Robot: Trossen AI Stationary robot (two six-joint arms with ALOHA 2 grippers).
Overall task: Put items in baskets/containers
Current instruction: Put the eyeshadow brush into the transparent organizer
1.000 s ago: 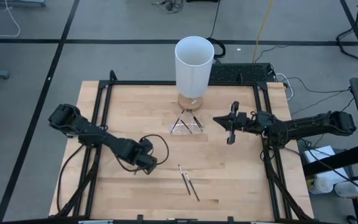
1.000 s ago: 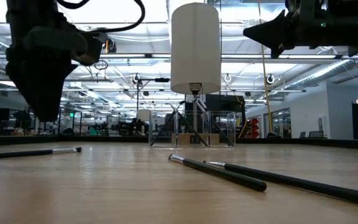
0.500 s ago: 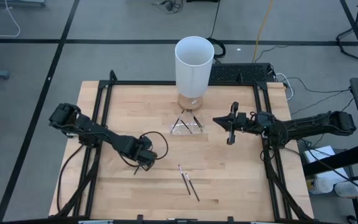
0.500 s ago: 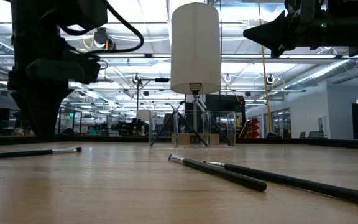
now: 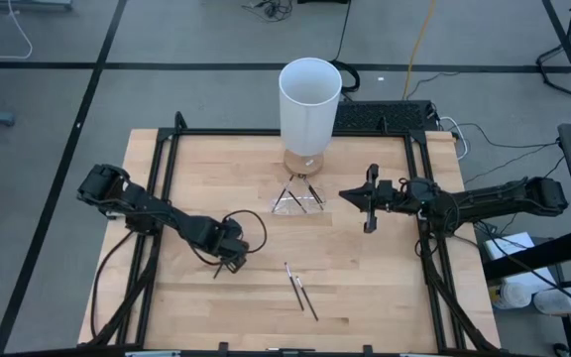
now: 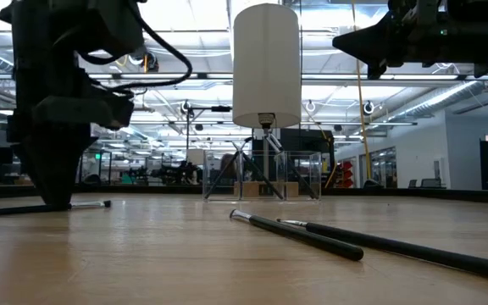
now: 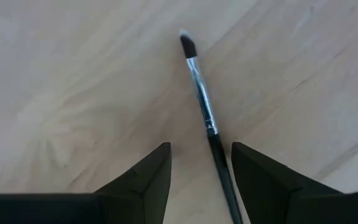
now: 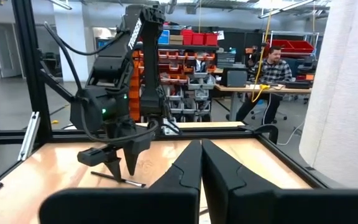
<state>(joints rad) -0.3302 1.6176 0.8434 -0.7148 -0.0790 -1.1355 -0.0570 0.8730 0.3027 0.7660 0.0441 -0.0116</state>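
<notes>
A thin dark stick with a pale tip (image 7: 199, 93) lies flat on the wooden table (image 5: 365, 288). My left gripper (image 7: 201, 158) points straight down over it, open, one finger on each side of the stick's handle, tips close to the table (image 6: 53, 202). Whether a finger touches the stick, I cannot tell. Two more sticks (image 5: 300, 291) lie side by side near the front edge. The clear container (image 5: 295, 198) stands mid-table with sticks leaning inside. My right gripper (image 8: 201, 149) is shut and empty, held high and level at the right (image 5: 350, 192).
A tall white cylinder (image 5: 310, 94) on a wooden base stands just behind the clear container. A black frame (image 5: 162, 178) runs along the table's edges. Bare wood lies between the left gripper and the container. A person sits at a desk (image 8: 269, 68) in the room beyond.
My left gripper has come down toward the table, its fingers now straddling the stick near the tabletop. The stick has stayed where it lay.
</notes>
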